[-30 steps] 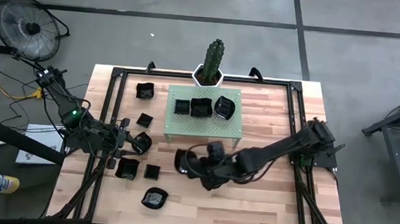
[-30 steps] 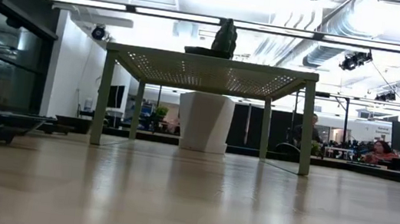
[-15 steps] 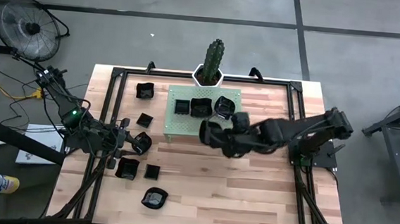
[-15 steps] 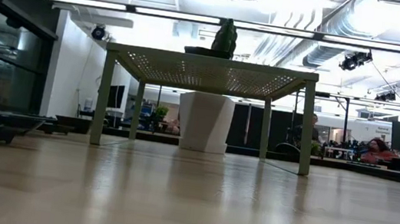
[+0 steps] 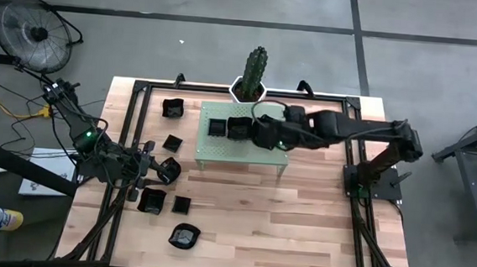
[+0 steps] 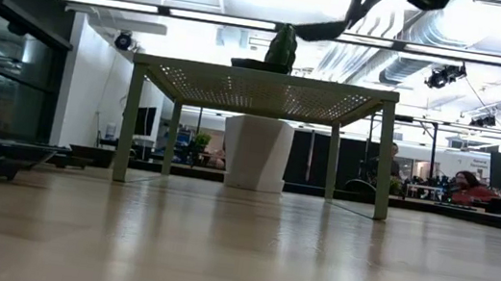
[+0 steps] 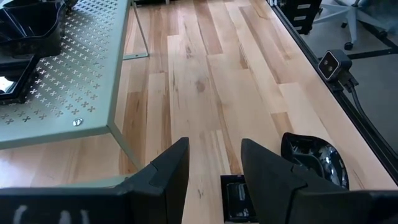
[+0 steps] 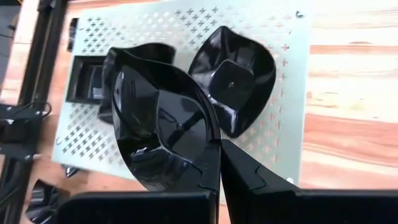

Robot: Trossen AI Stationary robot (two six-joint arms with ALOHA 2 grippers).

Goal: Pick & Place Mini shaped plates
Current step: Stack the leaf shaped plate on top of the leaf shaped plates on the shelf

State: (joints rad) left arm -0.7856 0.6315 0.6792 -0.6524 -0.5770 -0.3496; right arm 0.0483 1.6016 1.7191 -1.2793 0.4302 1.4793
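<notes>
1. A glossy black wavy-edged plate [image 8: 158, 121] is pinched by its rim between the pressed-together fingers of the right gripper [image 8: 219, 158] and is held tilted above the pale green perforated stand [image 8: 186, 28].
2. In the high view, the right gripper [image 5: 264, 134] is seen over the stand [image 5: 241, 155], towards its right half, with the right arm [image 5: 365, 134] stretched across from the table's right edge.
3. Three more plates are seen resting on the stand: a leaf-shaped one [image 8: 233, 78] just beside the held plate, a rounded one [image 8: 146, 56] partly hidden behind it, and a square one [image 8: 87, 78] near the stand's left edge.
4. In the low view, the held plate [image 6: 319, 28] is glimpsed edge-on above the stand's top [image 6: 263, 82].
5. Further plates are scattered on the wooden table [image 5: 300, 222] left of the stand: one [image 5: 173, 108] near the far-left corner, a small square one [image 5: 173, 142] below it, and three [image 5: 151, 200] [image 5: 182, 204] [image 5: 184, 237] closer to the front-left corner.
6. The left gripper [image 5: 167, 171] is parked well above the table's left side, its fingers [image 7: 171, 168] spread apart with nothing between them; a small square plate [image 7: 236, 198] lies on the table just ahead of them and a round plate [image 7: 311, 160] beside it.
7. A cactus [image 5: 255, 67] in a white pot is stood at the table's far edge, behind the stand.
</notes>
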